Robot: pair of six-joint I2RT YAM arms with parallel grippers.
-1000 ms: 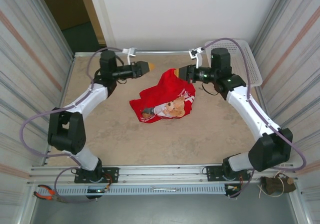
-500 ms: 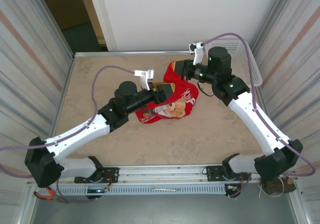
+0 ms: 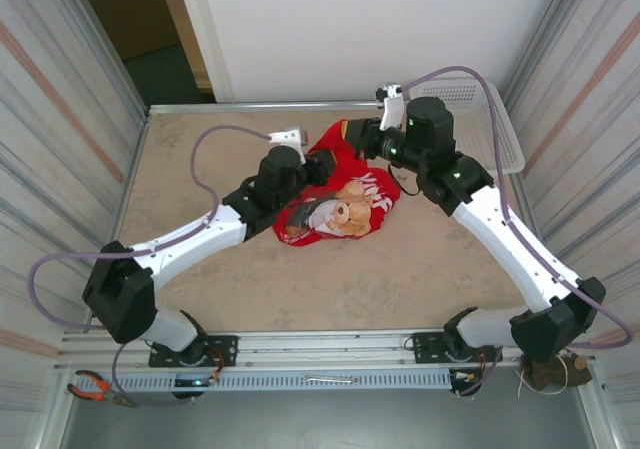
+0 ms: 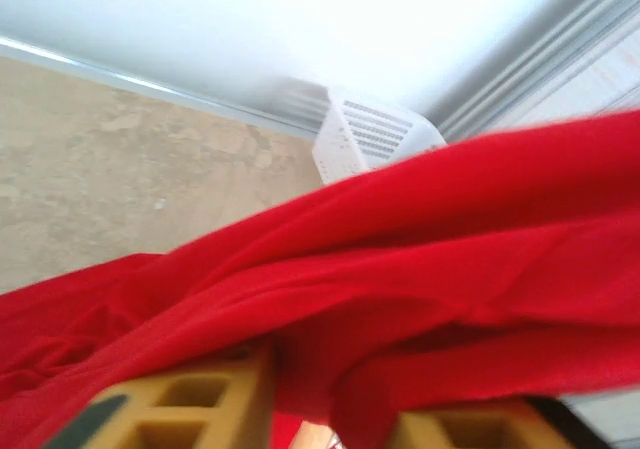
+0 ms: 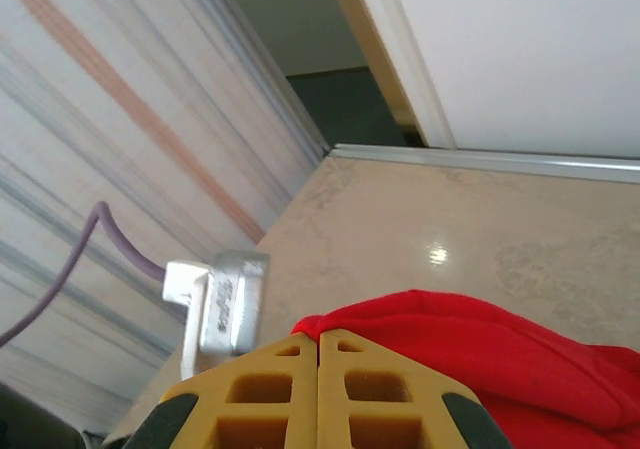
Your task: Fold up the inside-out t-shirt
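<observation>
The inside-out t-shirt (image 3: 340,207) lies bunched mid-table, bright red, its bear graphic facing up. My right gripper (image 3: 352,139) is shut on the shirt's far edge and holds that edge lifted off the table; in the right wrist view the closed fingertips (image 5: 300,354) pinch red cloth (image 5: 500,359). My left gripper (image 3: 318,165) is pushed into the shirt's left side. In the left wrist view its fingers (image 4: 190,409) stand apart, with red fabric (image 4: 420,259) draped over and between them.
A white mesh basket (image 3: 480,119) stands in the back right corner, and in the left wrist view the basket (image 4: 375,139) lies beyond the cloth. Corrugated walls close both sides. Pliers (image 3: 95,387) lie on the front rail. The left arm's camera bracket (image 5: 225,304) is close to my right fingers.
The left arm turned and moved its gripper a short way into the shirt's left side. The right gripper kept its hold and raised the far edge slightly.
</observation>
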